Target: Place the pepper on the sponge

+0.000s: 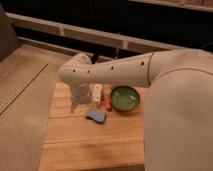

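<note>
The orange-red pepper (107, 103) lies on the wooden table (85, 140), between a white bottle and the green bowl. The blue sponge (96, 116) lies flat just in front of it, a little to the left. My gripper (75, 105) hangs at the end of the white arm, well above the table surface, to the left of the sponge and pepper. Nothing can be seen in it.
A slim white bottle (97, 93) stands directly left of the pepper. A round green bowl (124, 98) sits to the right of it. My arm's big white body (175, 110) fills the right side. The table's left edge borders a tan floor.
</note>
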